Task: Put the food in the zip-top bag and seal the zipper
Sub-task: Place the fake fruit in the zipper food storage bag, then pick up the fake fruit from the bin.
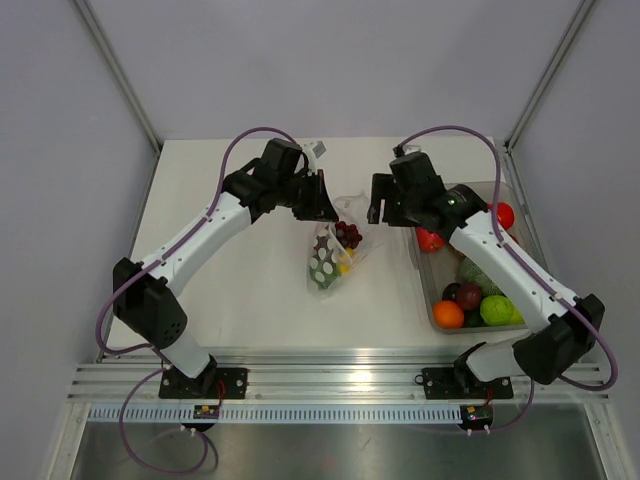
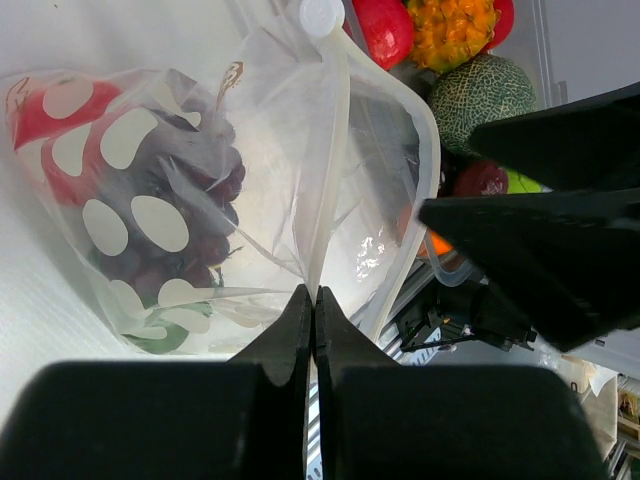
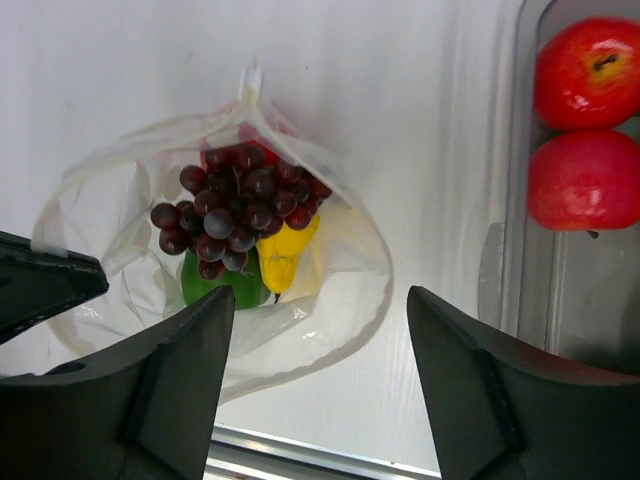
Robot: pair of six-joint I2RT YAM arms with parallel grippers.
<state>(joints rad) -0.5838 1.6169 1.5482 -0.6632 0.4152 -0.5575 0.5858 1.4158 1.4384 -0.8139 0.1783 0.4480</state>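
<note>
The dotted zip-top bag (image 1: 330,258) lies mid-table with its mouth held up and open. Inside it are a dark purple grape bunch (image 3: 235,210), a yellow piece (image 3: 283,252), a green piece (image 3: 222,282) and some red. My left gripper (image 2: 314,297) is shut on the bag's mouth edge and lifts it. The white zipper slider (image 2: 321,15) sits at the end of the zipper strip (image 2: 336,130). My right gripper (image 3: 320,305) is open and empty, hovering above the bag's mouth (image 3: 350,290); it also shows in the top view (image 1: 385,211).
A rigid clear tray (image 1: 436,313) at the right holds two red apples (image 3: 585,125), an orange (image 1: 448,314), a green ball (image 1: 496,309), a netted green melon (image 2: 483,92) and other toy food. The table's front edge carries aluminium rails (image 1: 340,380).
</note>
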